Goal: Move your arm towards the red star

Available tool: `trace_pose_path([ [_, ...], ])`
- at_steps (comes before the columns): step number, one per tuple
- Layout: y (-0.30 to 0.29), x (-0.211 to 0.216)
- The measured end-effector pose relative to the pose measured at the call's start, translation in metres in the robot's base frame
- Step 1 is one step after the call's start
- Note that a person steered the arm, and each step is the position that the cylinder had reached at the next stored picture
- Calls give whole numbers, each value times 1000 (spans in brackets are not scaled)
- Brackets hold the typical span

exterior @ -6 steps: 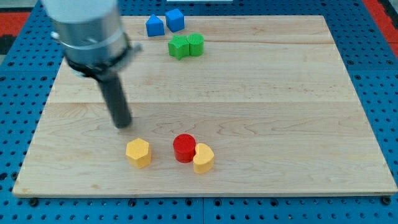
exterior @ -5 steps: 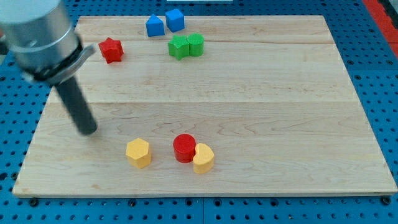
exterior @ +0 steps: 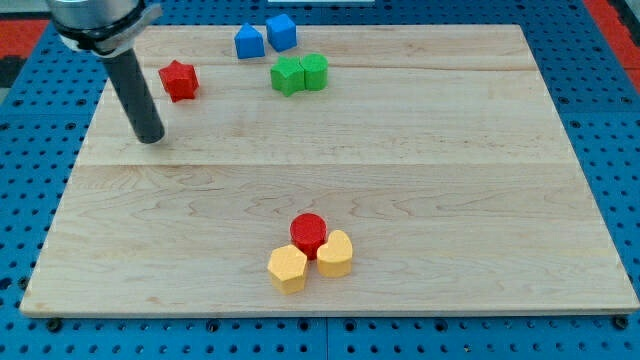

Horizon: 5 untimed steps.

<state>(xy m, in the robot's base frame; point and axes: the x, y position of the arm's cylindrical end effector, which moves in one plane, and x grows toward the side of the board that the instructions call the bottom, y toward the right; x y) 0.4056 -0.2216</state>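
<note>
The red star point(exterior: 179, 80) lies near the board's top left. My tip point(exterior: 151, 138) rests on the board just below and to the left of the star, a short gap apart from it. The dark rod rises from the tip up to the view's top left.
Two blue blocks point(exterior: 249, 41) point(exterior: 281, 31) sit at the top edge, with a green star point(exterior: 288, 75) and a green block point(exterior: 314, 71) below them. A red cylinder point(exterior: 309, 235), a yellow hexagon point(exterior: 288, 268) and a yellow block point(exterior: 335, 254) cluster near the bottom of the wooden board point(exterior: 450, 150).
My tip moved left, then up toward the red star. The yellow hexagon now sits to the right, touching the red cylinder and yellow block, which shifted slightly.
</note>
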Motion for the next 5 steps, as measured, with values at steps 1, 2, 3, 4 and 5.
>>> trace_pose_path([
  [1,-83,-9],
  [2,-68,15],
  [3,-71,15],
  [4,-63,-37],
  [5,-48,-98],
])
